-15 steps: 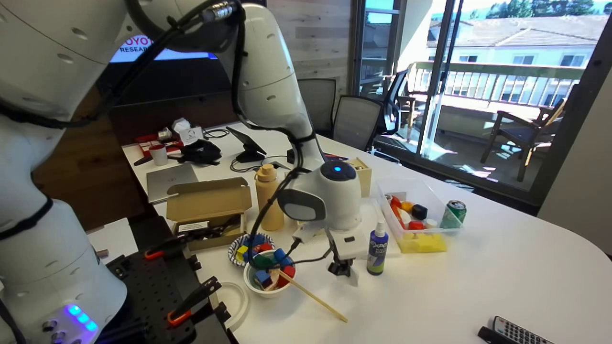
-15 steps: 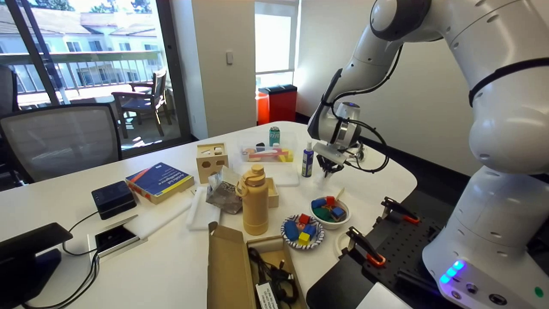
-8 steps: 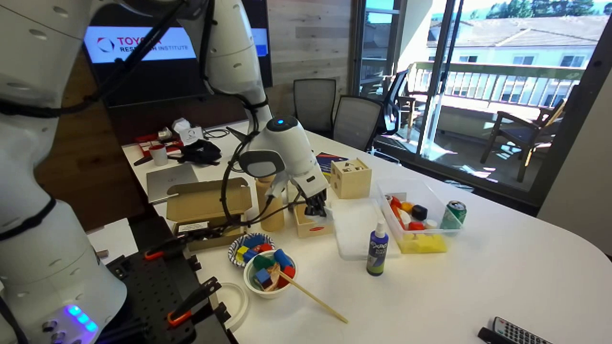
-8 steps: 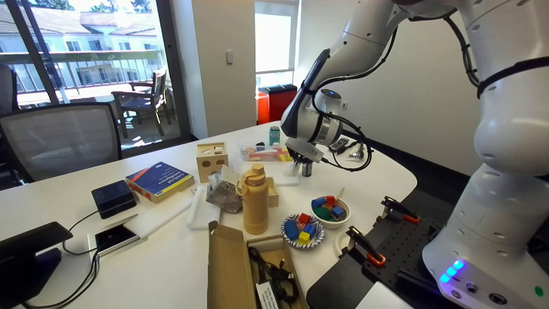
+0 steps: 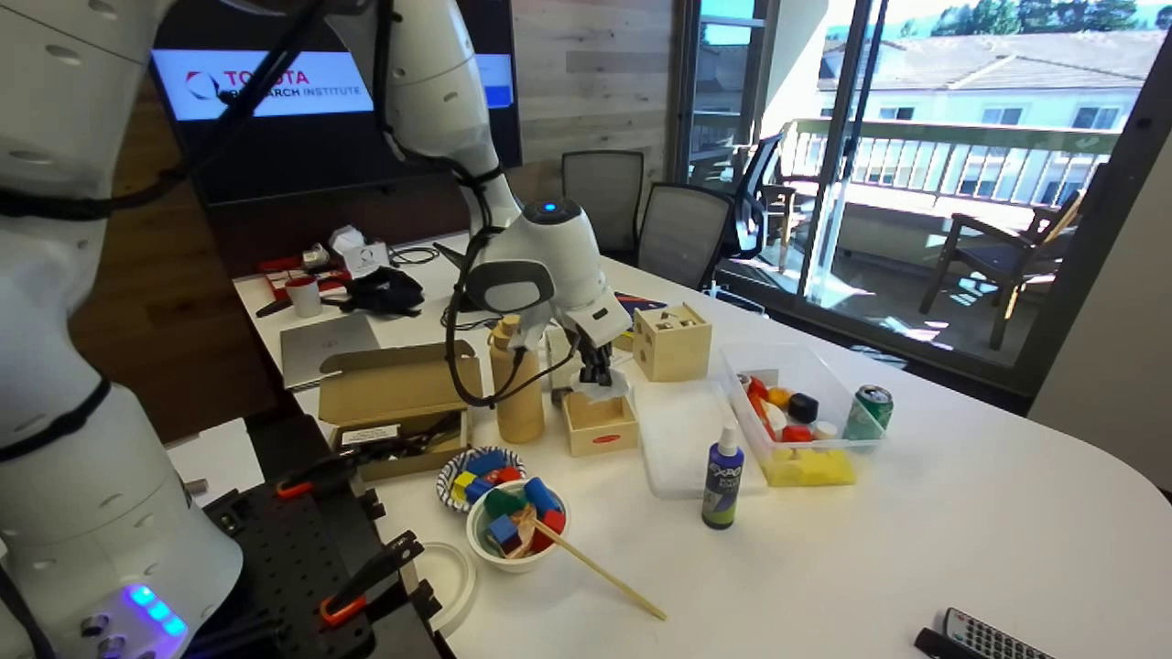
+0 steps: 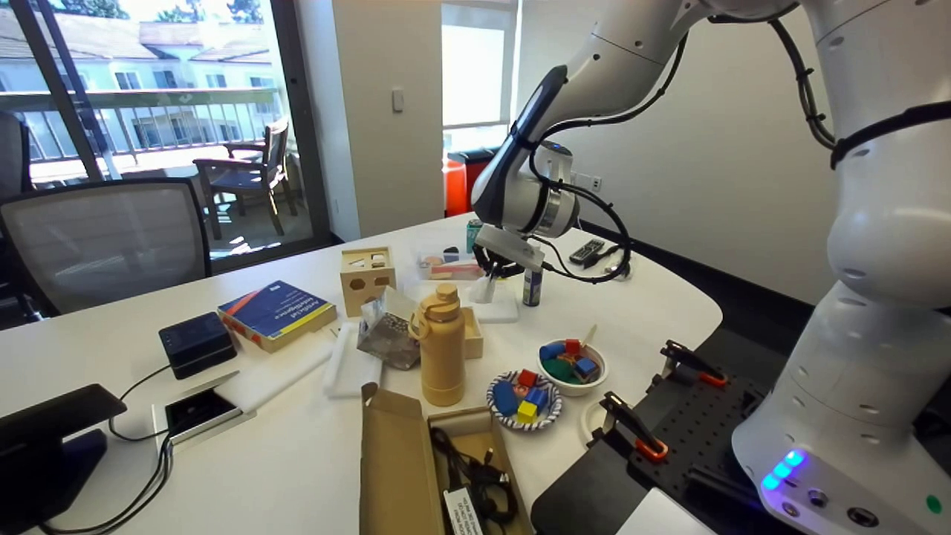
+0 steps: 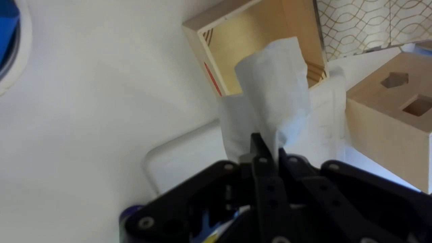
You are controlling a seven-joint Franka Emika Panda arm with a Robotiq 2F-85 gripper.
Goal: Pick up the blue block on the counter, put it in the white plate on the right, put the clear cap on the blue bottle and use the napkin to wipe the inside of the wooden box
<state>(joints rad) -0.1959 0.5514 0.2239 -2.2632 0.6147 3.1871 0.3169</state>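
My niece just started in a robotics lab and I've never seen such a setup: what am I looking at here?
The white jointed robot arm ends in a black gripper, which works like a two-fingered hand. Two pictures come from cameras standing outside the robot; the close-up comes from a camera on its wrist, looking past the gripper.

The white tabletop holds, among much else, an open wooden box, a wooden cube with shaped holes, a small dark blue bottle with a white top, a tall yellow bottle, and a white bowl and a blue-and-white striped bowl, both containing coloured blocks.

The gripper is closed on a thin white paper napkin, which hangs near the wooden box.
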